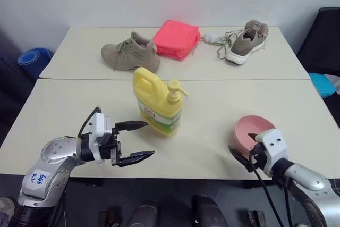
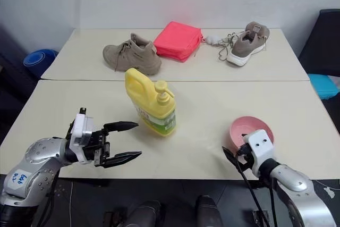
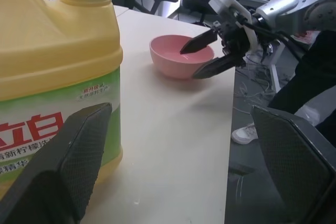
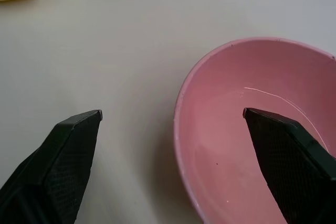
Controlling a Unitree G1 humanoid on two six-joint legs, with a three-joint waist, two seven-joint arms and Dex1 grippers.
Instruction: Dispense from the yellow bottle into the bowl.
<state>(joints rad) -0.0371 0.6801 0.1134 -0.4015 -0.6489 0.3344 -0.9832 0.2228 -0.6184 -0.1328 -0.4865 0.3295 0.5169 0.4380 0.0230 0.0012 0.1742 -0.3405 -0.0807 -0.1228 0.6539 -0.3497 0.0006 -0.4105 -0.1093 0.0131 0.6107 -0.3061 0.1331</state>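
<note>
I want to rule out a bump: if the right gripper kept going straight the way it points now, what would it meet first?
Most likely the bowl. The right gripper is open, one finger over the bowl's inside, the other outside its rim, so the near rim lies between them. Depth is unclear.

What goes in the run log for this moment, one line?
left gripper: open beside yellow bottle | right gripper: open, straddling bowl rim | bottle upright, untouched | nothing dispensed yet

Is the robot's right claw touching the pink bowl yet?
Apart. In the right wrist view the right claw is open over the pink bowl's rim, one finger outside, one above the inside, gaps showing.
</note>
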